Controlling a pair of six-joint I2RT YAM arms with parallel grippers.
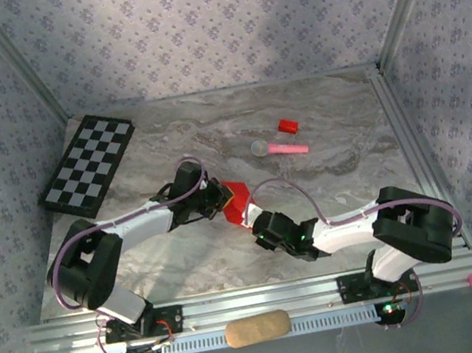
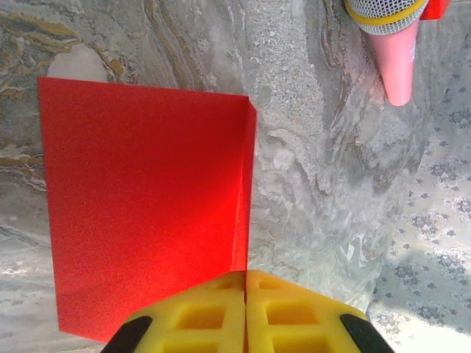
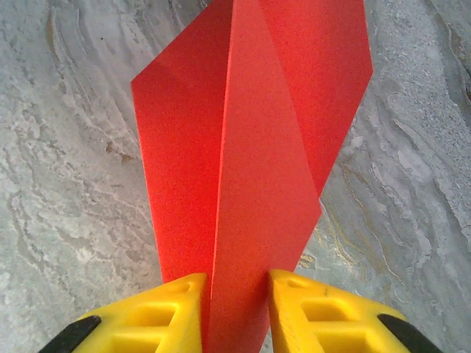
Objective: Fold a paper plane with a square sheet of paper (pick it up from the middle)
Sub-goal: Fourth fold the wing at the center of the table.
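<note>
Left pincer (image 2: 245,278) is clenched on the edge of the red sheet (image 2: 140,213), yellow fingers pressed together at bottom centre of the left wrist view. Right pincer (image 3: 237,287) is part open around the same sheet, a crease running up from between its fingers. The sheet is mid-frame in the top view, over the marble counter (image 1: 352,166). Pink stick (image 1: 286,147) and red block (image 1: 287,125) lie to its upper right, checkerboard (image 1: 89,162) at upper left.
</note>
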